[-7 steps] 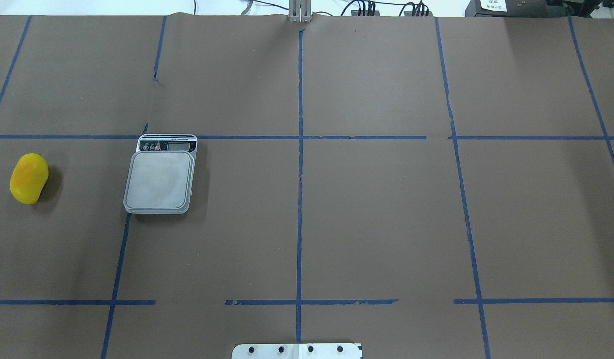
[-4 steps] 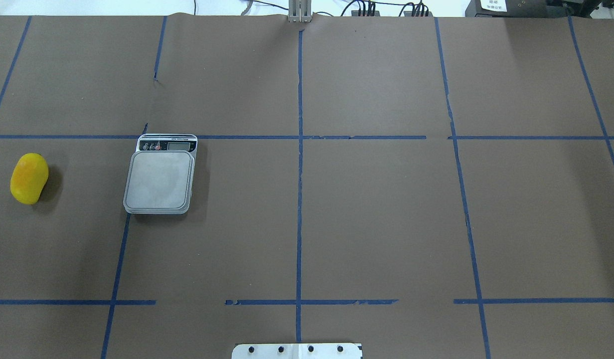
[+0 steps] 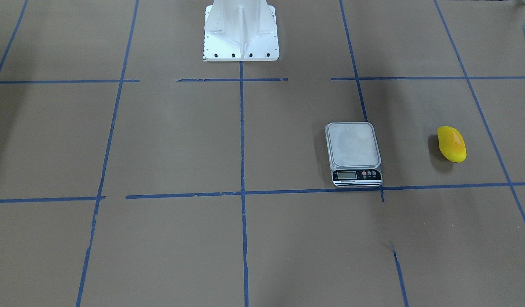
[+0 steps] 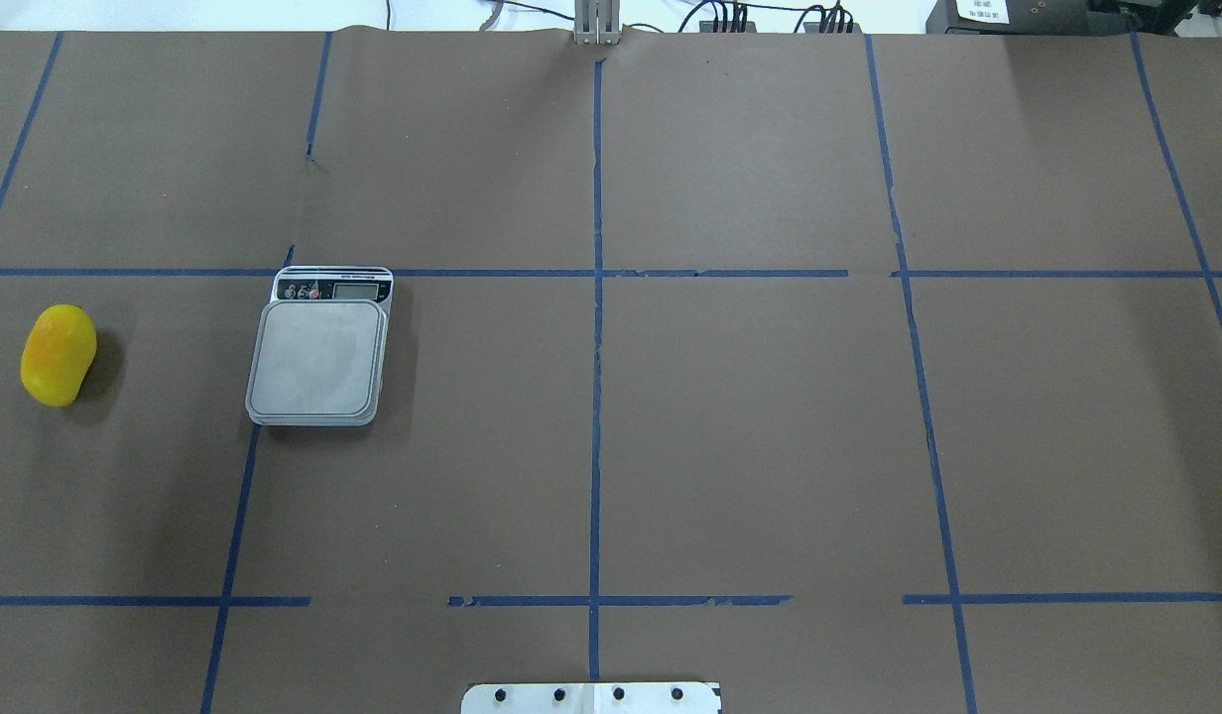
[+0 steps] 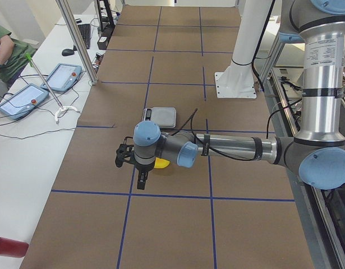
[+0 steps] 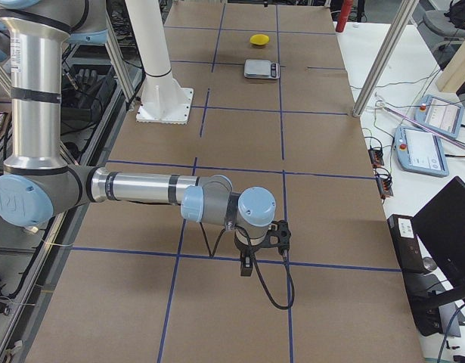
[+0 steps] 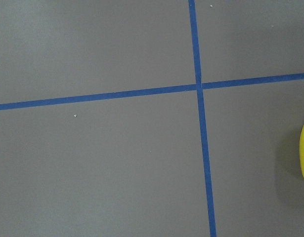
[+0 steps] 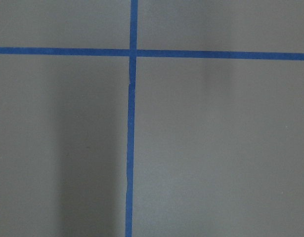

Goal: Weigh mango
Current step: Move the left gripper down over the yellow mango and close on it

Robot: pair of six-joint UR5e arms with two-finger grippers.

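Mango [image 4: 58, 354] and scale [image 4: 318, 357] lie unmoved, well apart.

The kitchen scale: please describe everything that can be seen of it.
The digital kitchen scale lies flat on the brown table. Its square grey platform, corners rounded, is bare. A black panel with a display and buttons, one red, is at the edge far from the robot. The mango lies apart.

Open room all around mango [image 4: 58, 354]; scale [image 4: 318, 359] well apart.
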